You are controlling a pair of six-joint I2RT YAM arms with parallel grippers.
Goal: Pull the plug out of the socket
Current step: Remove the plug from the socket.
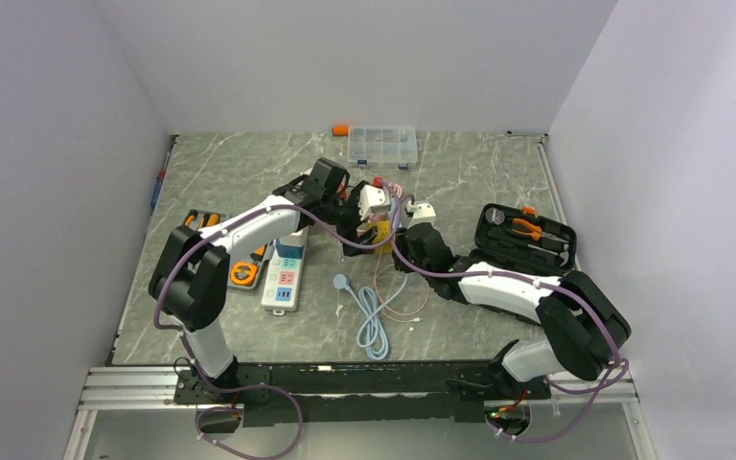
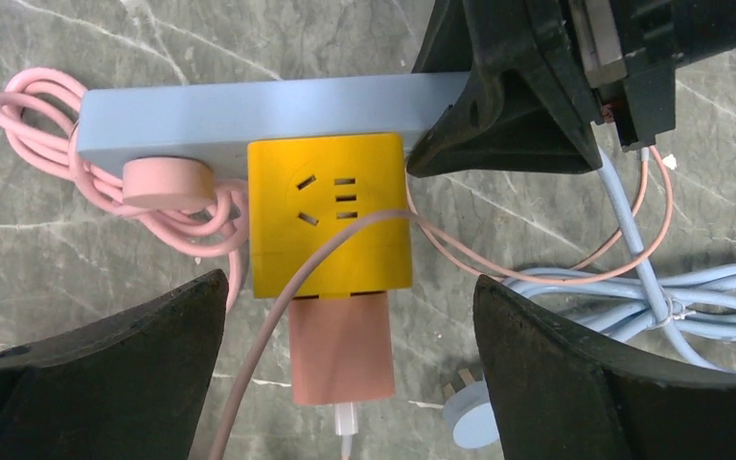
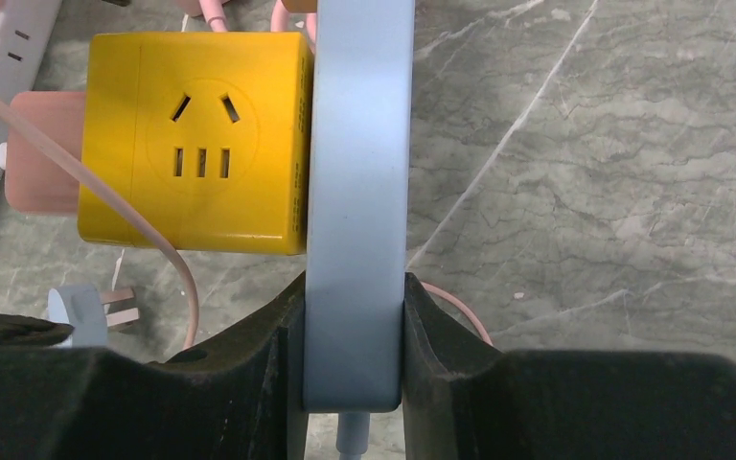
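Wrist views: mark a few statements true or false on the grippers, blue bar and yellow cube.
1. The right gripper is shut on the blue bar. True.
2. The left gripper clamps the yellow cube. False: its fingers stand open, clear of the cube on both sides.
3. The cube sits against the bar's side. True.
4. Nothing sticks out of the cube. False: a pink block juts from the side away from the bar.
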